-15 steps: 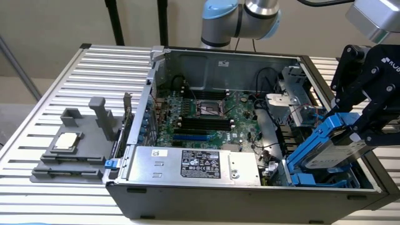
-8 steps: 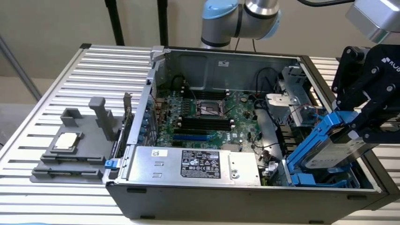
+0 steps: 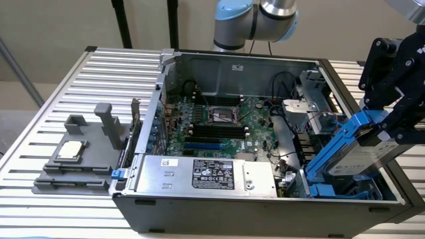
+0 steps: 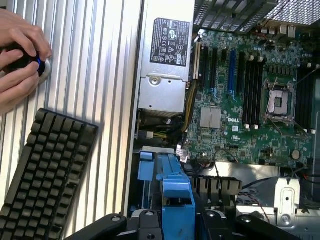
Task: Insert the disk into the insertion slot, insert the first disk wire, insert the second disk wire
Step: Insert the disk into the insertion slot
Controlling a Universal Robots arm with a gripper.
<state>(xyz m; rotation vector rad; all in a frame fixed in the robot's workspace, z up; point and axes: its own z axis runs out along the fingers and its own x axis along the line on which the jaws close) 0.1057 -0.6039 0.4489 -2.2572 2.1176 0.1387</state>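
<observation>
At the exterior view's left, a ribbed metal tabletop [image 3: 40, 124] carried a dark grey fixture tray [image 3: 66, 185] with a small chip [image 3: 70, 150] resting on it. In the middle stood an open computer case [image 3: 265, 219], with the motherboard [image 3: 222, 124] inside and a silver power supply [image 3: 206, 175] along its near wall. At the exterior view's right, the black pincer [image 3: 390, 130] was clenched on the disk [image 3: 362, 154], gripping it by its upper end. The disk hung tilted in its blue carrier [image 3: 339, 144], with its lower end dipping toward the insertion slot [image 3: 329, 191], whose blue rails sat in the near corner of the case. You could not tell whether the carrier was touching those rails.

By my judgement, the tilt was your main risk: a carrier corner could catch on a rail or the sheet-metal edge and jam. Cables [image 3: 289, 158] ran just beside the bay and could be snagged or pinched. A hold at one end could also let the disk pivot under pressure.

The exterior view gave you the disk's angle against the slot. The wrist view looked down the carrier [image 4: 176, 200] between the pincer's [image 4: 175, 225] black fingers. It added a person's hands [image 4: 20, 55] holding a small dark object, and a black keyboard [image 4: 47, 175] on the tabletop beside the case.
</observation>
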